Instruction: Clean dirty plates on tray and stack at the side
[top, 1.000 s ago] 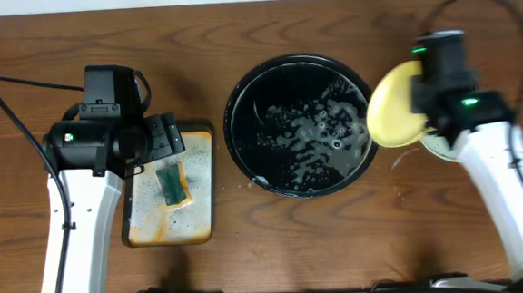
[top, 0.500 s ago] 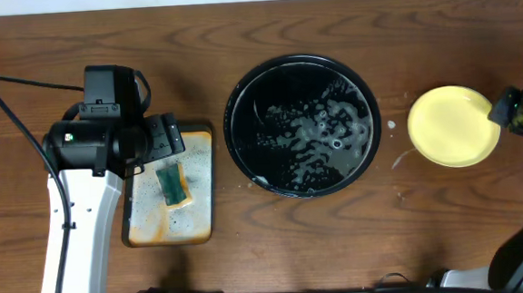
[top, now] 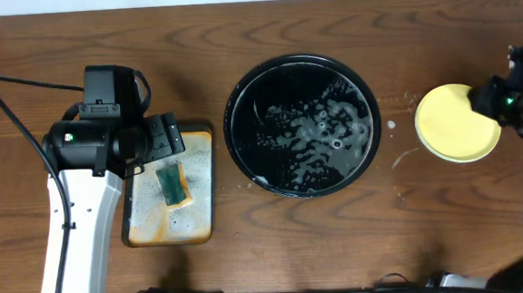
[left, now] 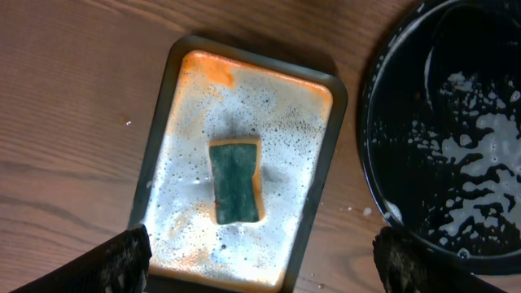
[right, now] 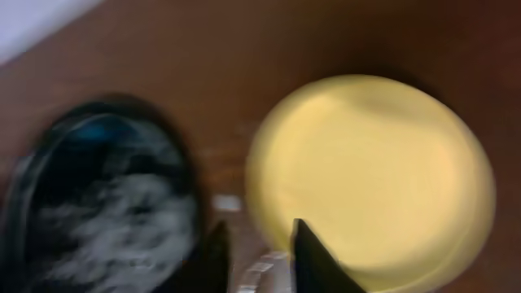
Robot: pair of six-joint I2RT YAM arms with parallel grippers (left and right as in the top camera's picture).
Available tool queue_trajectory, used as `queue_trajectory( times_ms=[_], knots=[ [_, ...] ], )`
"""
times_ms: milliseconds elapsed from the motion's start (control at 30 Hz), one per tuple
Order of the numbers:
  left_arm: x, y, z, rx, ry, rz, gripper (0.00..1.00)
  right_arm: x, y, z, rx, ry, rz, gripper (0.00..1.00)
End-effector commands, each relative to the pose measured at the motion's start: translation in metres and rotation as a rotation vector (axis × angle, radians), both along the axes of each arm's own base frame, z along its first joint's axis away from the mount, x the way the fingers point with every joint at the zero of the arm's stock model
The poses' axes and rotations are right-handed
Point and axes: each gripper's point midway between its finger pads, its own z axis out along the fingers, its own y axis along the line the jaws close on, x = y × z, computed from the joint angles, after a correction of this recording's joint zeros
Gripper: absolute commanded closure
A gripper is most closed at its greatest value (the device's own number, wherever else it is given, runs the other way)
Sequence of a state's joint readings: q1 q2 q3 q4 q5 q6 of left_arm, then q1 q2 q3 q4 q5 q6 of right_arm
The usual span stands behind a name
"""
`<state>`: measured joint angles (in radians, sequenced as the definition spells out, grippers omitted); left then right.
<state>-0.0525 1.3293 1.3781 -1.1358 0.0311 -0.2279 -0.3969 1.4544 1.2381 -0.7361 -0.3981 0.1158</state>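
Wide-open left end effector (left: 264, 259) over sponge (left: 236, 181) on rusty metal tray (left: 285, 106); right end effector (right: 259, 259), narrowly parted, empty, by yellow plate (right: 374, 179) beside sudsy black tray (top: 258, 92).

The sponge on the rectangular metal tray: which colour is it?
The sponge is dark green with a yellow edge; left wrist view shows it best.

Blurry tray (right: 81, 142) & plate (right: 383, 171), R wrist.

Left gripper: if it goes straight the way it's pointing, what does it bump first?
Most likely the green sponge, which lies on the soapy metal tray right under the open left gripper. Depth is unclear, so it might touch the tray just beside the sponge.
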Motion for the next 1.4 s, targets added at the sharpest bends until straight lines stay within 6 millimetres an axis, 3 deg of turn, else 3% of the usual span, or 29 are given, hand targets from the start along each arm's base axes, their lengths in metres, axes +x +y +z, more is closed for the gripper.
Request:
queue_trajectory(
  times_ms=[0, 67, 133, 167, 200, 400, 467, 600, 667, 867, 1133, 1267, 1367],
  knots=[
    [0.001, -0.001, 0.004, -0.003, -0.012, -0.009, 0.12, -0.008, 0.073, 0.062, 0.102, -0.201, 0.259, 0.61],
    [0.001, -0.001, 0.004, -0.003, -0.012, -0.009, 0.12, -0.023, 0.113, 0.093, 0.061, -0.293, 0.387, 0.47],
    [0.001, -0.001, 0.004, -0.003, -0.012, -0.009, 0.12, -0.034, 0.136, 0.108, 0.045, -0.338, 0.448, 0.36],
    [0.001, -0.001, 0.004, -0.003, -0.012, -0.009, 0.12, -0.04, 0.145, 0.114, 0.039, -0.356, 0.474, 0.09],
    [0.001, -0.001, 0.004, -0.003, -0.012, -0.009, 0.12, -0.045, 0.154, 0.12, 0.034, -0.375, 0.5, 0.01],
    [0.001, -0.001, 0.004, -0.003, -0.012, -0.009, 0.12, -0.074, 0.193, 0.133, 0.089, -0.386, 0.6, 0.01],
    [0.001, -0.001, 0.004, -0.003, -0.012, -0.009, 0.12, -0.09, 0.197, 0.119, 0.126, -0.294, 0.603, 0.01],
    [0.001, -0.001, 0.004, -0.003, -0.012, -0.009, 0.12, -0.115, 0.176, 0.088, 0.09, -0.118, 0.52, 0.01],
    [0.001, -0.001, 0.004, -0.003, -0.012, -0.009, 0.12, -0.124, 0.165, 0.083, 0.041, -0.096, 0.511, 0.01],
    [0.001, -0.001, 0.004, -0.003, -0.012, -0.009, 0.12, -0.139, 0.155, 0.101, -0.143, -0.228, 0.592, 0.01],
    [0.001, -0.001, 0.004, -0.003, -0.012, -0.009, 0.12, -0.158, 0.102, 0.137, -0.487, -0.381, 0.358, 0.01],
    [0.001, -0.001, 0.004, -0.003, -0.012, -0.009, 0.12, -0.161, 0.1, 0.142, -0.591, -0.496, 0.374, 0.01],
    [0.001, -0.001, 0.004, -0.003, -0.012, -0.009, 0.12, -0.159, 0.107, 0.131, -0.639, -0.587, 0.428, 0.01]
  ],
)
